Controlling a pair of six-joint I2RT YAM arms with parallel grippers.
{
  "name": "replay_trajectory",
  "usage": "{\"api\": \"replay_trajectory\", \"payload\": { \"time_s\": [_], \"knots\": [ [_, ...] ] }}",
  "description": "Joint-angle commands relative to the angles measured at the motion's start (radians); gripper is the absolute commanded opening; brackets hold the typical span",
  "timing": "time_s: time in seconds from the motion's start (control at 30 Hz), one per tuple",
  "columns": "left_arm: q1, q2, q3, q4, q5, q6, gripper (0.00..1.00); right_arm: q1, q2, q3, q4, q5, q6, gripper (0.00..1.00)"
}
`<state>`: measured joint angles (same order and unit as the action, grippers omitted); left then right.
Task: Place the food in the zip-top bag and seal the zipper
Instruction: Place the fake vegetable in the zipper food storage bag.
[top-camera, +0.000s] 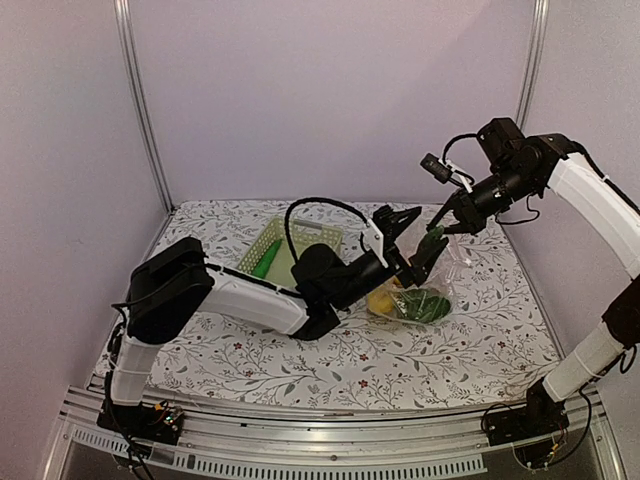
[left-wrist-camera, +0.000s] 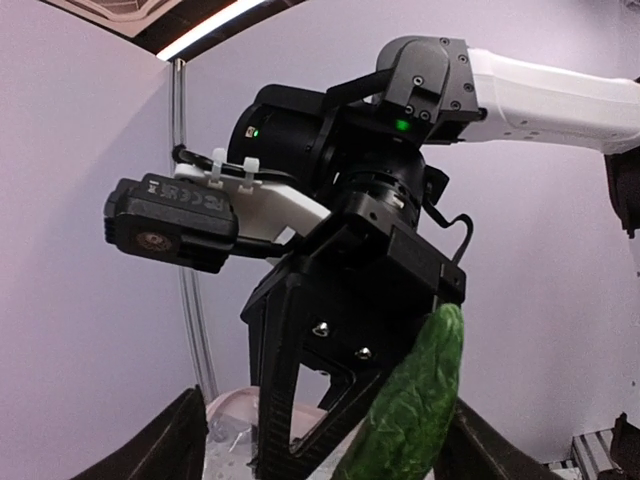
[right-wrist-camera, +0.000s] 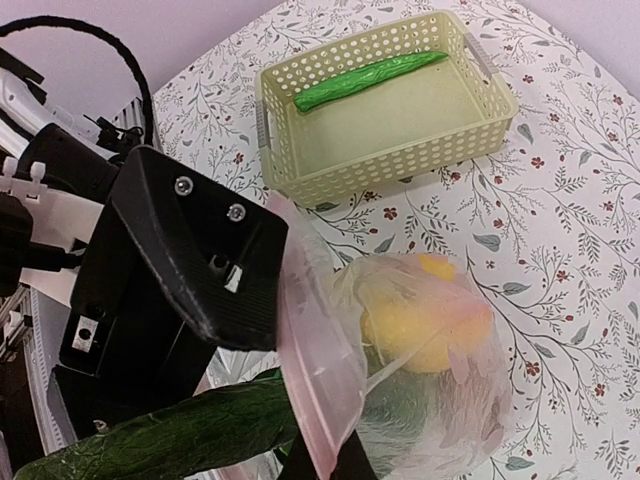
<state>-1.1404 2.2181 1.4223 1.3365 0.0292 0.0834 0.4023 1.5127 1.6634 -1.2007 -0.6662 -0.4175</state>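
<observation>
Over the middle of the tabletop (top-camera: 300, 350) the filling step looks underway. The right end effector (top-camera: 447, 225) is clamped on the mouth of the bag (right-wrist-camera: 440, 400), holding it up. The left end effector (top-camera: 418, 240) has its fingers spread wide, with a green cucumber (left-wrist-camera: 415, 400) loose between them at the opening. A second cucumber (right-wrist-camera: 370, 75) lies in the basket (right-wrist-camera: 400, 150). I would fetch it next, then close the pink zipper (right-wrist-camera: 315, 380). I can read CE and FCC marks on the right wrist camera.

Soft overhead light, faint shadows (wrist views warp at edges)
</observation>
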Motion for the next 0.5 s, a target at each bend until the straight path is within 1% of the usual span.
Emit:
{"api": "replay_trajectory", "payload": {
  "time_s": [0.0,0.13,0.23,0.3,0.47],
  "knots": [
    [-0.002,-0.078,-0.018,0.124,-0.101,-0.002,0.82,-0.014,0.023,0.046,0.049,-0.013,0.020,0.00],
    [-0.004,-0.169,-0.034,0.083,-0.076,0.009,0.91,-0.037,0.048,0.064,0.062,0.011,0.039,0.00],
    [-0.003,-0.263,-0.066,0.007,-0.076,0.008,0.98,-0.052,0.059,0.064,0.083,0.037,0.054,0.00],
    [-0.001,-0.335,-0.093,-0.089,-0.086,0.001,1.00,-0.056,0.065,0.067,0.092,0.051,0.064,0.00],
    [0.005,-0.497,-0.175,-0.428,-0.135,-0.064,1.00,-0.059,0.083,0.075,0.120,0.078,0.079,0.00]
  ]
}}
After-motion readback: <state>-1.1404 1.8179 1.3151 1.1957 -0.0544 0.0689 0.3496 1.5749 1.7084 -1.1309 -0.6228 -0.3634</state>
